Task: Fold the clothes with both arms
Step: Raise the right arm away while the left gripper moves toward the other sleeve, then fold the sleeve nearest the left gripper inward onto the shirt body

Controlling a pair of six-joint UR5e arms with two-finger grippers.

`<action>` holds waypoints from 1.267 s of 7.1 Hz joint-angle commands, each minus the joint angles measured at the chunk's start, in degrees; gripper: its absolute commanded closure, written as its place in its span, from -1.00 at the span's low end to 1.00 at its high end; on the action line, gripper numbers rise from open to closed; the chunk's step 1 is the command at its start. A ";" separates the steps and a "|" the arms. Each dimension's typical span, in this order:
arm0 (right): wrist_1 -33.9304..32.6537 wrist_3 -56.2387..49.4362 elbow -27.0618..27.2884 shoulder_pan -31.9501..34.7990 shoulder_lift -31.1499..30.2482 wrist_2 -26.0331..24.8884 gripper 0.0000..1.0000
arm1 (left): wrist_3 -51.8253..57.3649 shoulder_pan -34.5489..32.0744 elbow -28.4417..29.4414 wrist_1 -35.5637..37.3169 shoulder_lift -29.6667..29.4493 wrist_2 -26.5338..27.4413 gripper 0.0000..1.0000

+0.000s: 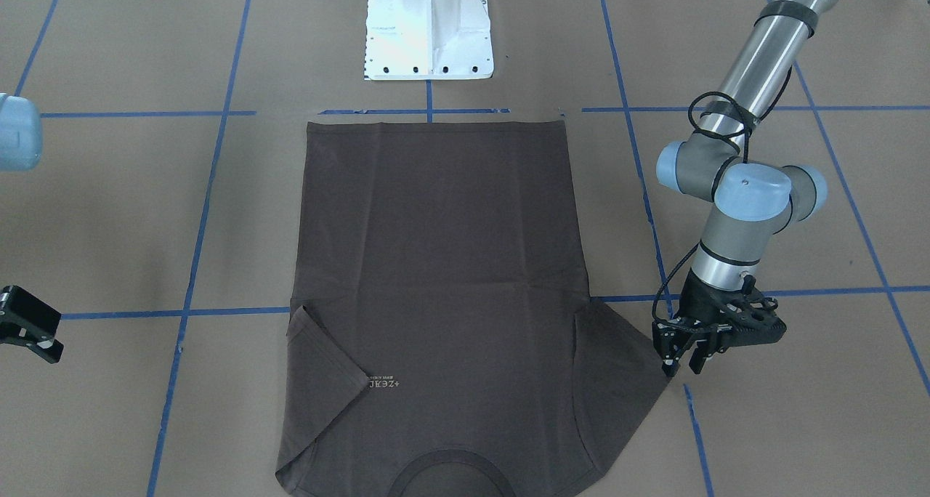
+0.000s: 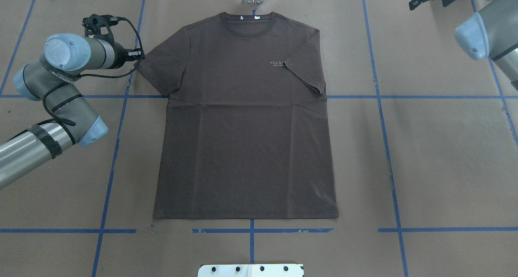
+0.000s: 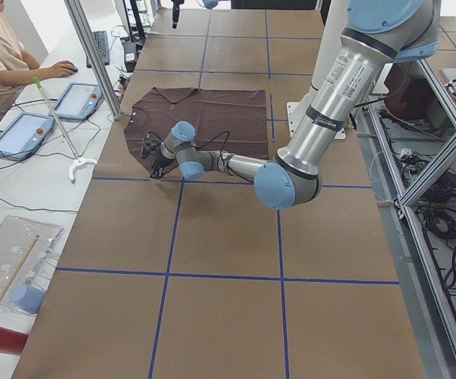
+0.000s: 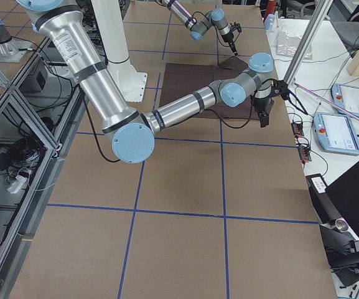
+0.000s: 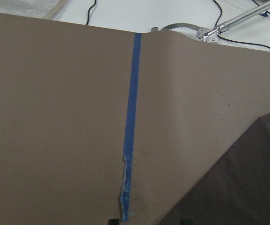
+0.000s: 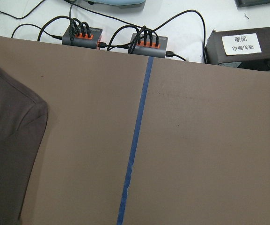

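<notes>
1. on the brown paper-covered table (image 2: 437, 147) you have the t-shirt (image 2: 243, 139) lying flat, front up. its collar (image 2: 247, 18) is at the far edge and its hem is toward the white base (image 1: 429, 32).
2. its right-side sleeve (image 2: 305, 72) is folded in over the chest, the corner touching the pale lettering (image 2: 277, 63). the left-side sleeve (image 2: 162, 70) lies spread out.
3. your left gripper (image 1: 681, 362) sits low at the tip of that spread sleeve, fingers parted, one tip right at the cloth's edge. the left wrist view shows the sleeve edge beside a strip of blue tape (image 5: 130, 117).
4. your right gripper (image 1: 29, 326) hangs well apart from the shirt, out past the folded side. it's cut off at the frame edges, but its fingers are spread wide.
</notes>
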 commanded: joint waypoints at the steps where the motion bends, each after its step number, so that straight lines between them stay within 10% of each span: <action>1: 0.00 -0.15 -0.43 0.00 -0.02 -0.07 -1.00 | 0.22 0.95 2.67 -0.05 -1.75 0.06 0.00; 4: 0.00 -0.15 -0.43 0.00 0.07 -0.07 -1.00 | 2.58 1.13 2.69 -0.14 -1.77 0.06 0.05; 6: 0.00 -0.15 -0.43 0.00 0.07 -0.07 -1.00 | 2.50 1.13 2.16 -0.22 -1.85 0.06 0.99; 9: 0.00 -0.07 -0.43 0.00 -0.02 -0.07 -1.00 | 2.42 1.13 -0.98 1.26 -2.55 -0.03 1.00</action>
